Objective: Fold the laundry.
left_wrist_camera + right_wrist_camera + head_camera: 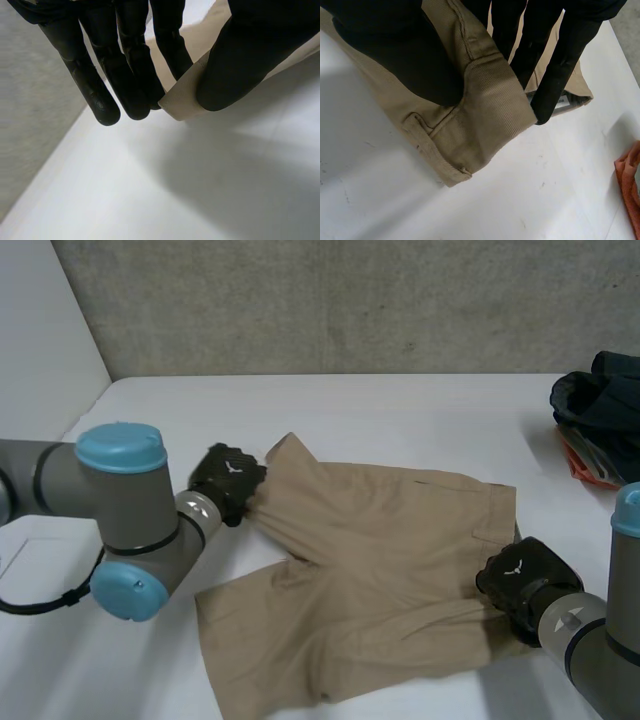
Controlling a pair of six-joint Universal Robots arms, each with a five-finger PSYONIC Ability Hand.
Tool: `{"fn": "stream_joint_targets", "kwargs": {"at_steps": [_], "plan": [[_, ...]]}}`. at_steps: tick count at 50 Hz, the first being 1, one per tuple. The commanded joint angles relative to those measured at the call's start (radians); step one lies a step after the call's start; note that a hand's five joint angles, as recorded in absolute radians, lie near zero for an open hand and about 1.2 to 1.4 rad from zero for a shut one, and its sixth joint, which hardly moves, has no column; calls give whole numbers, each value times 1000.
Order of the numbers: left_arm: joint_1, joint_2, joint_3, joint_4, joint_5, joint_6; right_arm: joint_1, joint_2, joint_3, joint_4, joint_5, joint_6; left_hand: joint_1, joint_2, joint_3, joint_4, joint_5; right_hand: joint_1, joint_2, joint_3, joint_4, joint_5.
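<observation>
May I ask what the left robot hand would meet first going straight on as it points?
Probably the bare table beyond the shorts that the left robot hand pinches; depth is unclear.

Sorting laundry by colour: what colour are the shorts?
The shorts are plain tan, clearest in the head view.

Left arm (125, 505) bent at the elbow, left hand (228, 480) with fingers (132, 75) and thumb pinching shorts (380, 560), right hand (522, 578) pinching likewise

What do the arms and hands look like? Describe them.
Grey tubes with round light-blue caps at the joints form the left arm and right arm. The left hand and right hand are black, with a white mark on each back.
</observation>
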Motion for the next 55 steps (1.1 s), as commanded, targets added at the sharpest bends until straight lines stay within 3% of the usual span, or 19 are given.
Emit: {"fn": "stream_joint_targets", "kwargs": {"at_steps": [1, 9, 11, 13, 18, 22, 24, 28, 32, 35, 42, 43, 44, 46, 47, 51, 55], "plan": [[-5, 85, -127, -4, -37, 119, 7, 0, -4, -7, 0, 1, 249, 202, 208, 199, 244, 254, 222, 202, 196, 200], [-28, 91, -165, -1, -54, 179, 7, 0, -10, -28, 1, 45, 249, 202, 208, 199, 244, 254, 222, 202, 196, 200], [-39, 99, -170, -5, -77, 178, 7, 0, -13, -25, 0, 65, -254, -300, -294, -303, -258, 254, 222, 202, 196, 200], [-46, 116, -177, -5, -101, 176, 7, 0, -16, -24, 0, 83, -586, -633, -627, -636, -591, 254, 222, 202, 196, 200], [-65, 238, -222, -7, -157, 104, 0, -2, -23, -27, -6, 97, -629, -675, -670, -678, -633, 254, 222, 202, 196, 200], [-79, 335, -265, -20, -160, -12, -2, -2, -30, -30, -6, 117, -617, -664, -658, -666, -622, 254, 222, 202, 196, 200], [-106, 424, -312, -103, -150, -158, -3, 0, -32, -30, -6, 126, -588, -634, -629, -637, -592, 254, 222, 202, 196, 200], [-164, 465, -352, -284, -128, -290, -5, 2, -33, -33, -2, 139, -564, -611, -605, -613, -569, 254, 222, 202, 196, 200], [-218, 464, -397, -448, -62, -388, -6, 2, -42, -45, 0, 168, -567, -614, -608, -616, -572, 254, 222, 202, 196, 200], [-232, 458, -424, -484, -31, -411, -6, 0, -46, -54, 0, 185, -570, -617, -611, -619, -574, 254, 222, 202, 196, 200], [-243, 357, -441, -429, -26, -412, -6, 0, -46, -56, 0, 188, -535, -582, -576, -584, -540, 254, 222, 202, 196, 200], [-244, 346, -437, -418, -28, -410, -6, 0, -46, -57, 0, 188, -465, -512, -506, -514, -470, 254, 222, 202, 196, 200], [-246, 331, -421, -395, -37, -410, -6, -2, -46, -57, 0, 188, -156, -203, -197, -205, -161, 254, 222, 202, 196, 200], [-244, 317, -398, -361, -57, -410, -6, -2, -47, -59, 0, 188, 206, 160, 165, 157, 202, 254, 222, 202, 196, 200], [-243, 311, -377, -320, -87, -410, -6, -3, -49, -59, 0, 188, 248, 202, 207, 199, 244, 254, 222, 202, 196, 200], [-241, 320, -326, -219, -169, -407, -6, -5, -58, -70, 1, 186, 249, 202, 208, 199, 244, 254, 222, 202, 196, 200], [-240, 326, -257, -108, -181, -352, -6, -5, -79, -91, -2, 186, 249, 202, 208, 199, 244, 254, 222, 202, 196, 200]]}}
